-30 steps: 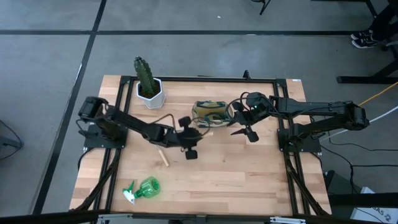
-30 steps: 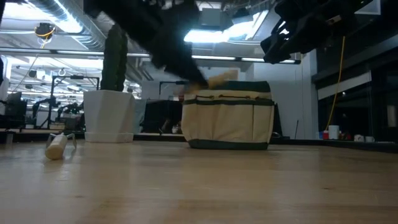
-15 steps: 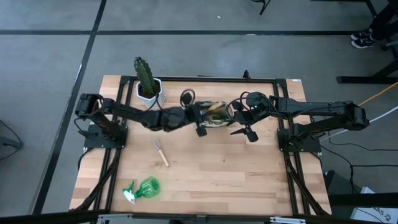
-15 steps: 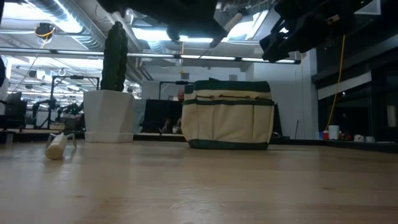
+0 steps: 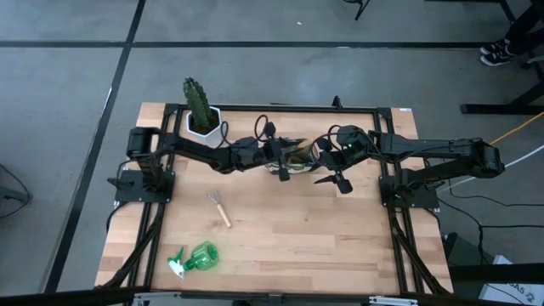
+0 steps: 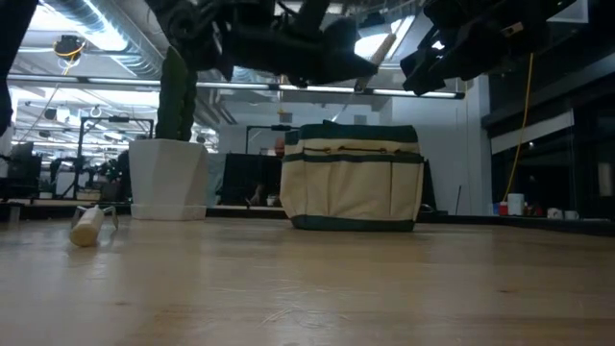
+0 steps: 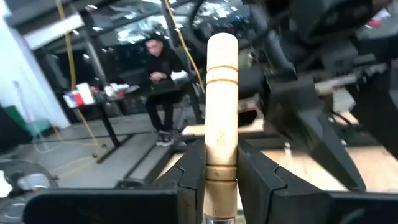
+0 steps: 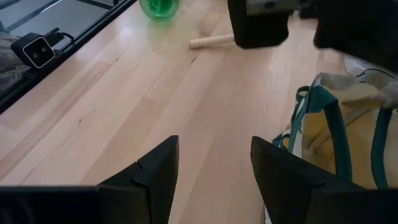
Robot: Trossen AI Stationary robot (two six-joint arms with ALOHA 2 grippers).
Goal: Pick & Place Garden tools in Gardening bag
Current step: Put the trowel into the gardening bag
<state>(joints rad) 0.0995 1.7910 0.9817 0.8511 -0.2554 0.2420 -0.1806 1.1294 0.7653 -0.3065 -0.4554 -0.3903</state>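
My left gripper [image 5: 281, 167] reaches level over the olive-and-cream gardening bag [image 6: 353, 178], shut on a wooden-handled garden tool [image 7: 222, 93]. The tool's working end is hidden below the fingers. The bag [image 5: 295, 150] stands on its base at the table's far middle. To its right, my right gripper [image 8: 214, 174] hangs open above the table beside the bag's rim [image 8: 336, 118]. A wooden-handled rake [image 5: 220, 209] lies flat left of centre. A green spray bottle [image 5: 197, 257] lies on its side near the front left. My left gripper pinches the wooden handle [image 7: 221, 177] between its two fingers, near the end where the handle meets a metal collar. The fingers come level from the table's left and lie across the handle. The handle's free end [image 6: 381, 45] slants upward, and the tool is clear of the bag.
A cactus [image 5: 198, 99] in a white hexagonal pot [image 5: 207, 129] stands at the far left, close to my left arm. My right gripper [image 5: 337, 180] hangs close to the bag's right side. A person sits in the room beyond the table [image 7: 158, 74].
My left gripper has carried the tool from the table's middle toward the far edge and up, ending over the bag. It has tipped from pointing down to level, so the handle's free end now slants up. It has stayed shut on the handle.
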